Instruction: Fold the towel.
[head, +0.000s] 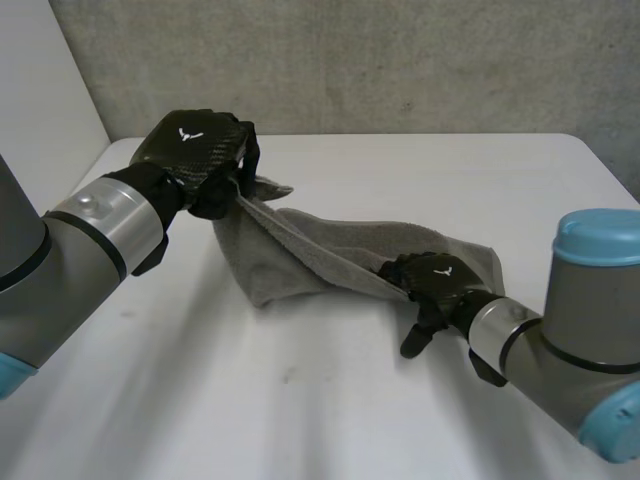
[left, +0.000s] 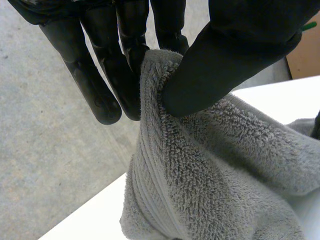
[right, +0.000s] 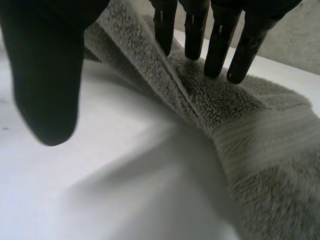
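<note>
A grey towel (head: 300, 262) lies bunched across the middle of the white table (head: 420, 180). My left hand (head: 196, 150) holds its far left corner raised off the table. In the left wrist view the towel (left: 210, 170) is pinched between the thumb (left: 235, 45) and the fingers (left: 127, 60) of that hand. My right hand (head: 440, 282) rests on the towel's near edge at its right end. In the right wrist view its straight fingers (right: 220, 35) lie on the towel (right: 260, 130), and its thumb (right: 45, 75) stands apart from the cloth.
A rough grey wall (head: 350, 60) runs behind the table's far edge. Bare tabletop (head: 250, 400) lies in front of the towel and to its right.
</note>
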